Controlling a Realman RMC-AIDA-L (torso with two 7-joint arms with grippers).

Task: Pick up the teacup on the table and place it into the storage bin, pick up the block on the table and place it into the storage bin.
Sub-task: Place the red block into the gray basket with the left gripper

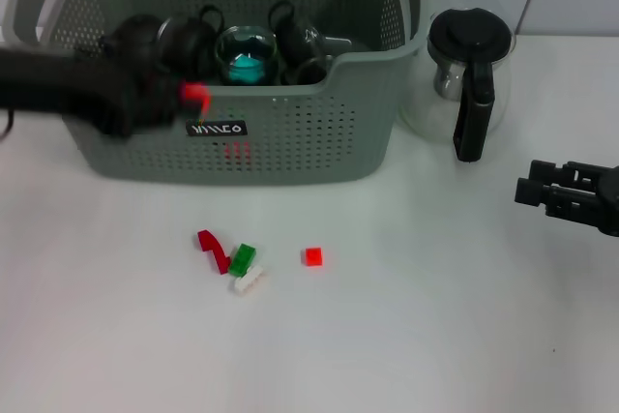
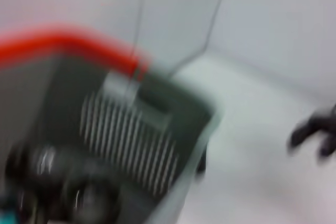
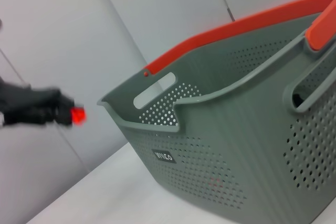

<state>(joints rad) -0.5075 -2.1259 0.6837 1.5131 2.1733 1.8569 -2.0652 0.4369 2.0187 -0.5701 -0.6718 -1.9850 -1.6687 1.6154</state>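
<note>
Fingers of the left gripper (image 1: 193, 96) pinch a red block (image 1: 196, 94) above the storage bin's (image 1: 309, 147) unreadable label (image 1: 217, 129).

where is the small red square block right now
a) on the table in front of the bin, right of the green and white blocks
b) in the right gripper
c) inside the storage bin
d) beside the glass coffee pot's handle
a: in the head view the red square block lies on the table in front of the storage bin, right of the green block and white block.
</note>
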